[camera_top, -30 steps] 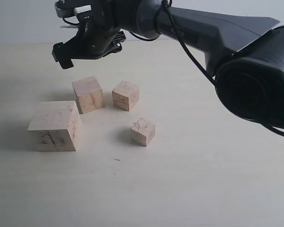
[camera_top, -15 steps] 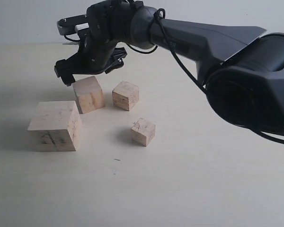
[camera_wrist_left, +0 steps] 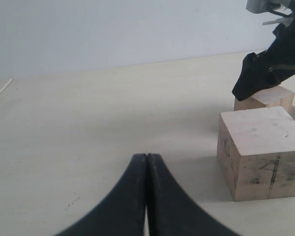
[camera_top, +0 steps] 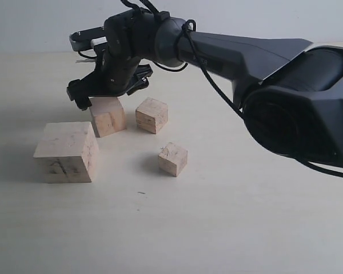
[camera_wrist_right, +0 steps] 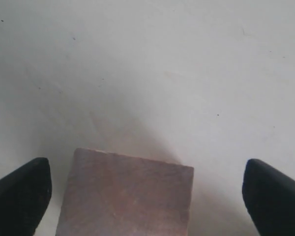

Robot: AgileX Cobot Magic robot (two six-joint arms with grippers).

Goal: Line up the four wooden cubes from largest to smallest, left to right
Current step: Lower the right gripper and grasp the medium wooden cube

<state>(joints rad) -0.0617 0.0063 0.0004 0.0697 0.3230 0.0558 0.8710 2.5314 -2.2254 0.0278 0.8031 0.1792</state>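
The right gripper is spread wide and grips nothing, its fingertips flanking the top of the second-largest cube. From that cube, the third cube is near at 3 o'clock. The dark-marked largest cube is close at 7 o'clock, and the smallest cube is farther off at 4 o'clock. The left gripper is pressed closed and empty.

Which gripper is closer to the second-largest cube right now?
Right. The right gripper hovers directly over the second-largest cube, fingers open wide; the left gripper sits shut, off beyond the largest cube.
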